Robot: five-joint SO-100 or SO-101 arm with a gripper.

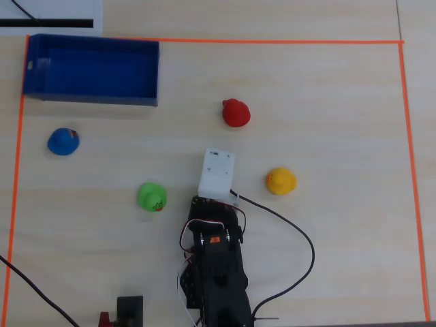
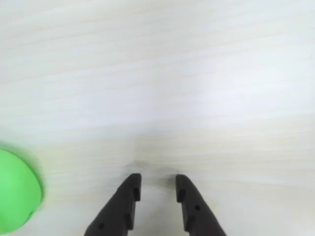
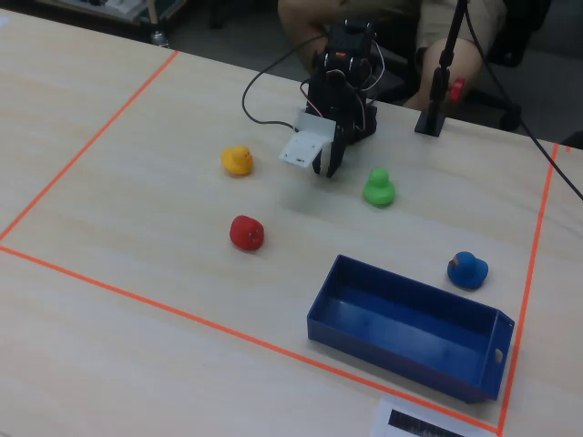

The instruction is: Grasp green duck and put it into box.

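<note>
I'm hovering my black two-finger gripper [image 2: 157, 189] low over bare pale wood table [image 2: 197, 73], fingers parted by a narrow gap and holding nothing. The small rounded bright green toy duck [image 2: 15, 196] is sitting off to the left of my fingertips in the wrist view, clipped by the frame edge, apart from both fingers. In the overhead view the green duck [image 1: 152, 197] is lying left of my white wrist housing [image 1: 217, 175], near but not touching. So the coming move is looking like a sideways swing toward it, plus more opening, judging by the gap. The duck is nearly round, no real long axis; its orange-red beak mark is facing the bottom-right in the overhead view. The large shallow dark blue plastic box [image 1: 153, 71] is sitting empty at top left, well apart.
</note>
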